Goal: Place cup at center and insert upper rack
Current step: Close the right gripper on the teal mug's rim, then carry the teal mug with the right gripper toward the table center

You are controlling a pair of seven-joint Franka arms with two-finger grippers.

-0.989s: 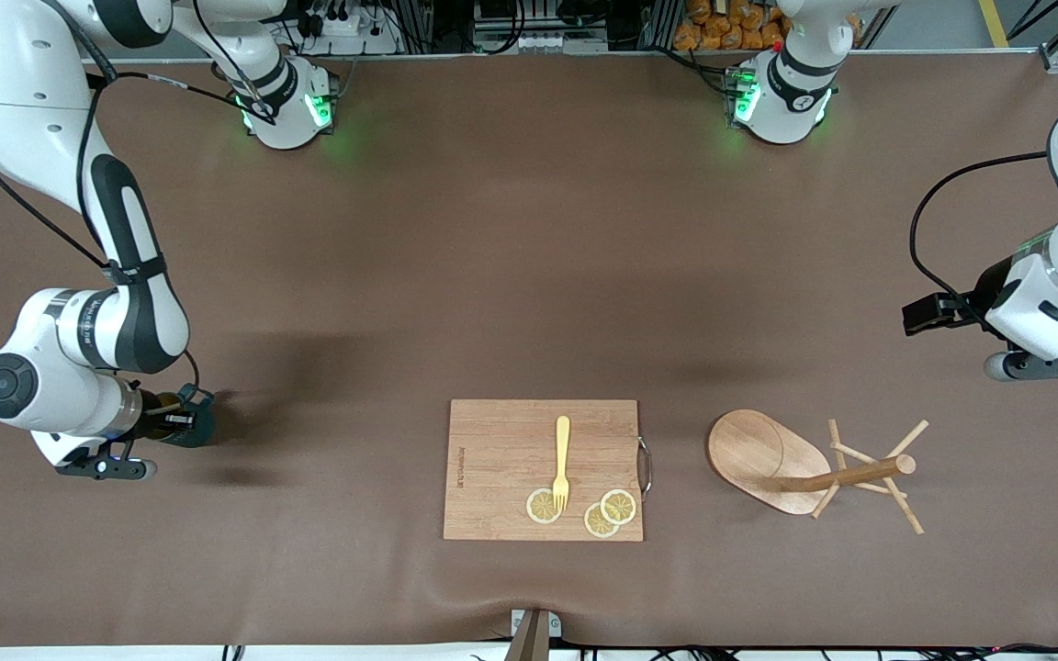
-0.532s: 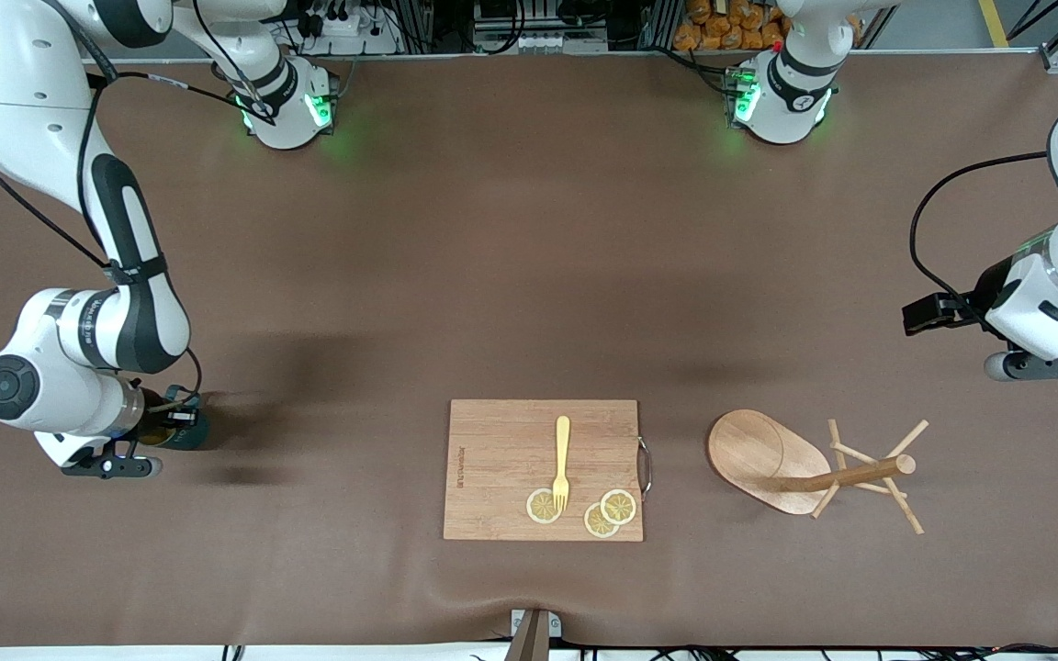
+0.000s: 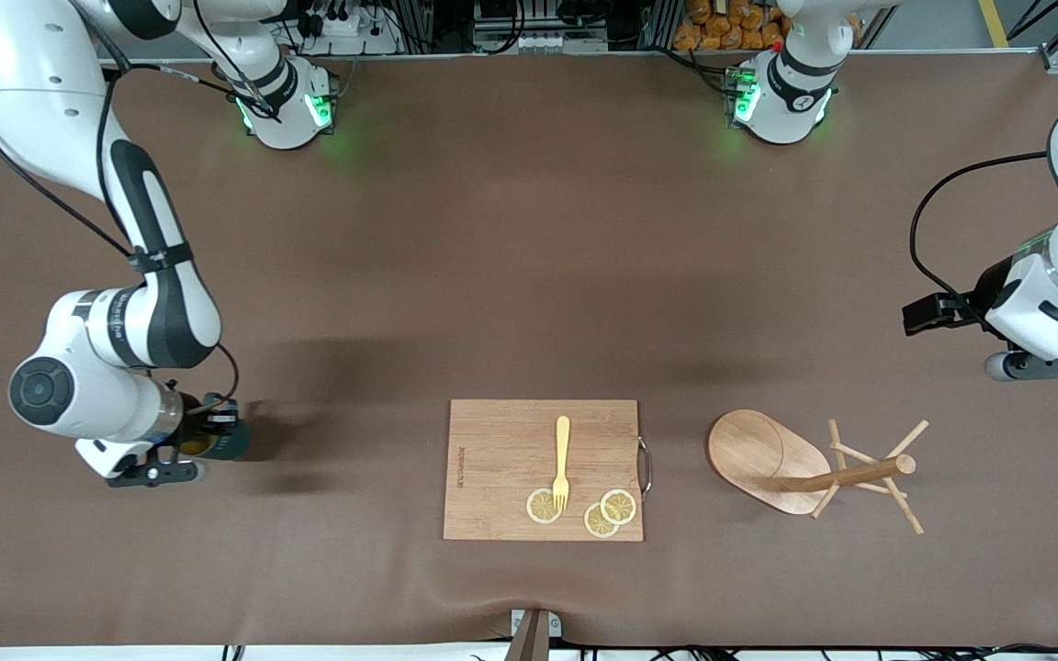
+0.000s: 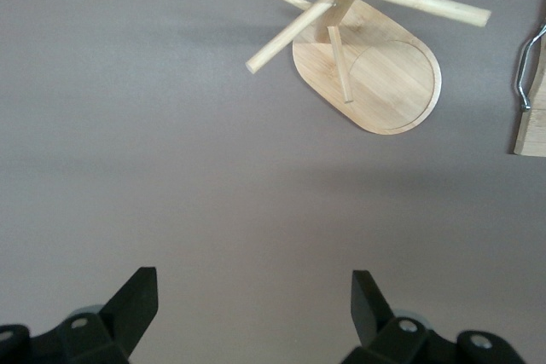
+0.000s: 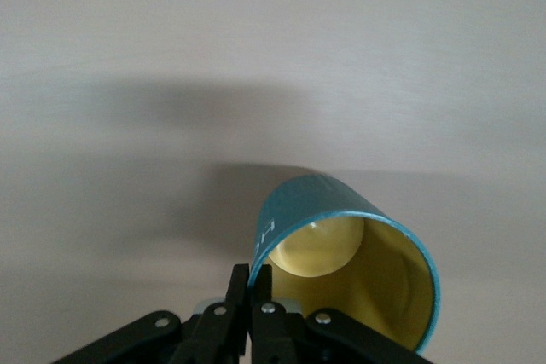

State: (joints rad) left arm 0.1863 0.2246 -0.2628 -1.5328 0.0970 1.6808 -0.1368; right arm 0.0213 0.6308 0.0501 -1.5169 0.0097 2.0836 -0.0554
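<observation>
So the right gripper (image 5: pixel 249 283) has its fingers pinched on the rim of the cup (image 3: pixel 217 442), one inside and one outside the wall, and compared to a second ago the whole thing has slid a bit along the table toward the middle, with the cup carried along at the right arm's end. That reads to me like the carry to the center is underway but barely started, since the cup is well apart from the middle of the table (image 3: pixel 529 275). Plenty of bare brown surface ahead of it; the only thing on the way is the cutting board (image 3: pixel 501 468) with the fork (image 3: pixel 562 464) and lemon slices (image 3: pixel 609 513) on it. The upper rack (image 3: pixel 809 468) stands near the left arm's end, untouched. The left gripper (image 4: pixel 252 309) hangs over the table near the rack, jaws spread wide, waiting.
</observation>
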